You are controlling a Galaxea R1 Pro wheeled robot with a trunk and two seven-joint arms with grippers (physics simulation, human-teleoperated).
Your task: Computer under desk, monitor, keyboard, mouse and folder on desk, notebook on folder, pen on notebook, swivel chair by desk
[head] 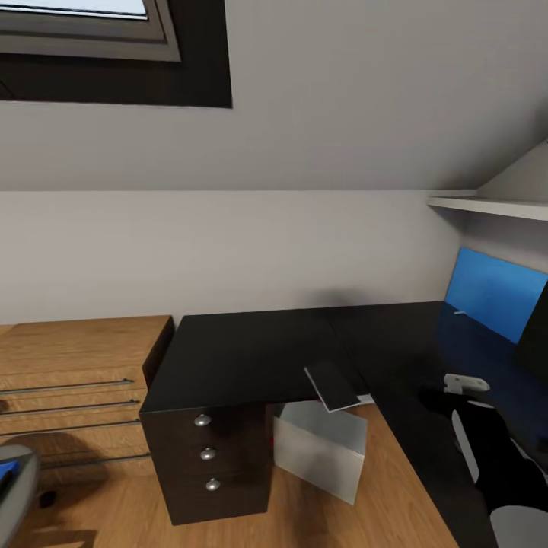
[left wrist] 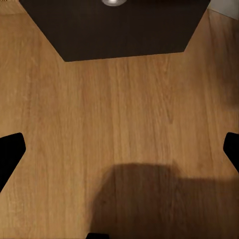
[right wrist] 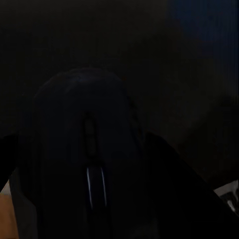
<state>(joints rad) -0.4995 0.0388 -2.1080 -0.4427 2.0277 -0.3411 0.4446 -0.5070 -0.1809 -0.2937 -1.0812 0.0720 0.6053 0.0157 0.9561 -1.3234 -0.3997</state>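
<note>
Right gripper (right wrist: pixel 89 199) clenched on mouse (right wrist: pixel 87 149), held over black worktop (head: pixel 251 358). I judge mouse light, rigid, slick-shelled; side grip best. Left gripper (left wrist: pixel 119 149) spread, empty, above floor (left wrist: pixel 119 109). Computer (head: pixel 320 449) under worktop.

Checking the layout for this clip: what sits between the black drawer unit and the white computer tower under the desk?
In the head view, nothing: only a narrow shadowed gap over wood floor separates the drawer unit from the computer.
</note>
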